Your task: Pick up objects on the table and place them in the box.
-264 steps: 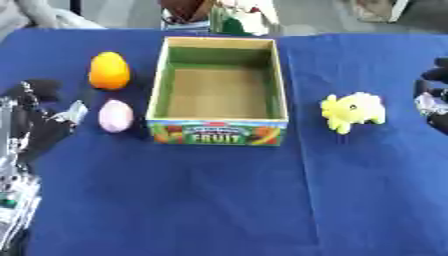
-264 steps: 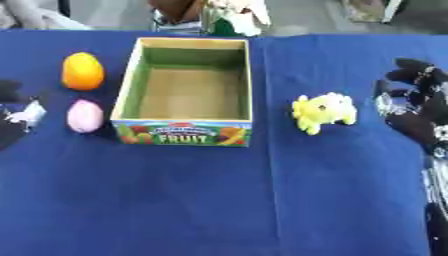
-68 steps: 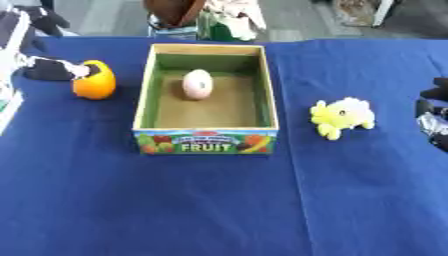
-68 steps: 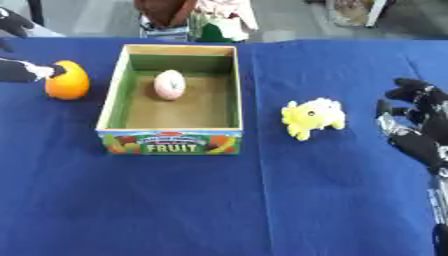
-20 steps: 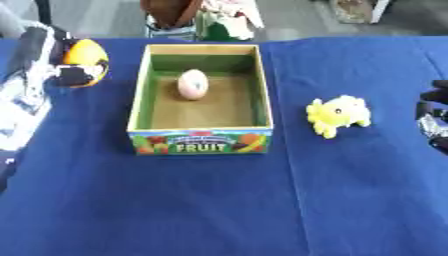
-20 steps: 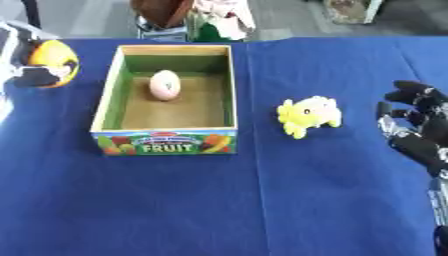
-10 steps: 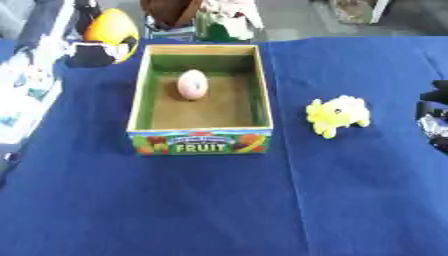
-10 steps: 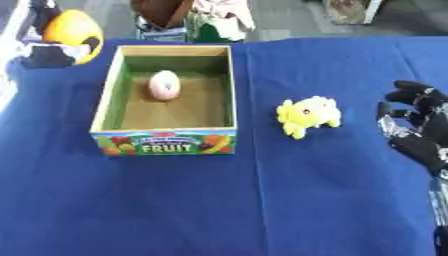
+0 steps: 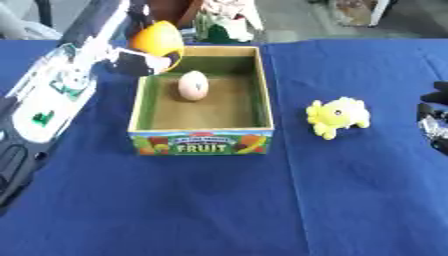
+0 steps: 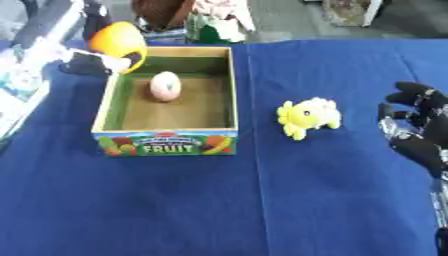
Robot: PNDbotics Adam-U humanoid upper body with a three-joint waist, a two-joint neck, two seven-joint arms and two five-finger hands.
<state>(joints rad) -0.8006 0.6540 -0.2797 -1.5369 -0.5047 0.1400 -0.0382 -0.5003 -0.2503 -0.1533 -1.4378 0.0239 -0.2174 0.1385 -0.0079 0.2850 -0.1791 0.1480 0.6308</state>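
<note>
L hand (image 9: 138, 61) is up at the far-left corner of the box (image 9: 201, 142), fingers curled round the orange (image 9: 159, 40). Orange is held off the surface, sitting over the box's far-left rim, not inside yet. L arm comes in from the left edge, silver/white forearm running diagonally over the blue surface (image 9: 219, 210).

Box is cardboard w/ green inner walls, "FRUIT" label on the near side. Pink egg (image 9: 193, 85) lies inside, toward the far end, left of centre, on the box floor.

Yellow plush toy (image 10: 306, 116) sits on the surface to the right of the box, near it but not touching.

R hand (image 10: 418, 130) idle at the right edge, well apart from the toy, fingers pointing left and relaxed, holding nothing.

Some clutter past the far edge of the surface, can't make it out.
</note>
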